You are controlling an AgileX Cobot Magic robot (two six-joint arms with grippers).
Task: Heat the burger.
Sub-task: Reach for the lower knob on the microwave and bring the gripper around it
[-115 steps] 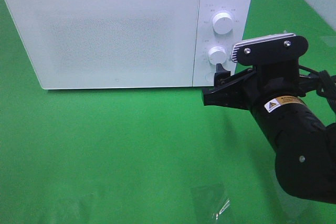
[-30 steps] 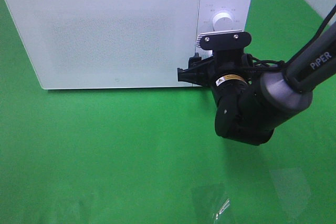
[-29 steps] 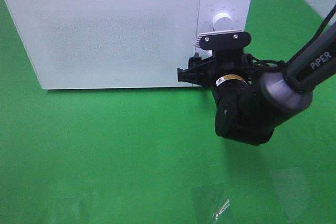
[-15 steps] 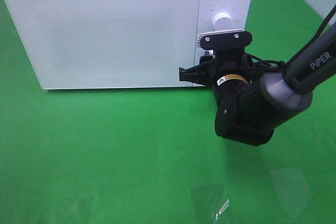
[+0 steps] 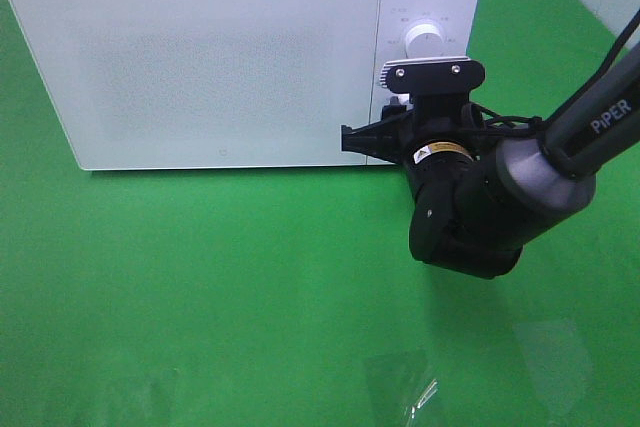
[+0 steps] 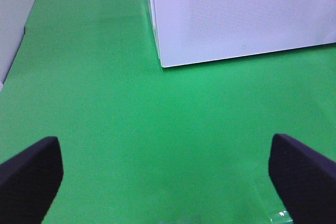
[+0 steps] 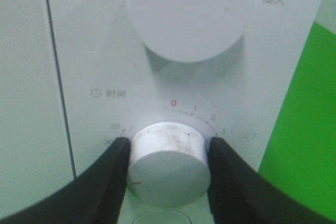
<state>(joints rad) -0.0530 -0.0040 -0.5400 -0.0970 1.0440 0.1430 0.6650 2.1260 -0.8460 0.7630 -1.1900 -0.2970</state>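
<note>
The burger is out of view. The white microwave [image 5: 220, 57] stands at the back of the green table with its door closed. My right gripper [image 5: 385, 125] is at the control panel, and the wrist view shows my right gripper [image 7: 169, 148] shut on the lower timer knob [image 7: 168, 166], one black finger [image 7: 113, 171] on each side. The larger upper knob [image 7: 191, 9] is free above it. My left gripper [image 6: 168, 182] is open over bare green cloth in front of the microwave [image 6: 236, 14], holding nothing.
A small clear plastic scrap [image 5: 420, 392] lies on the green cloth [image 5: 200, 287] near the front edge. The right arm's thick black body [image 5: 480, 207] stands in front of the microwave's right corner. A grey wall [image 6: 16, 14] borders the left side.
My right gripper's fingers have closed in onto the timer knob, and the wrist has shifted to the left. The left gripper and microwave have not moved.
</note>
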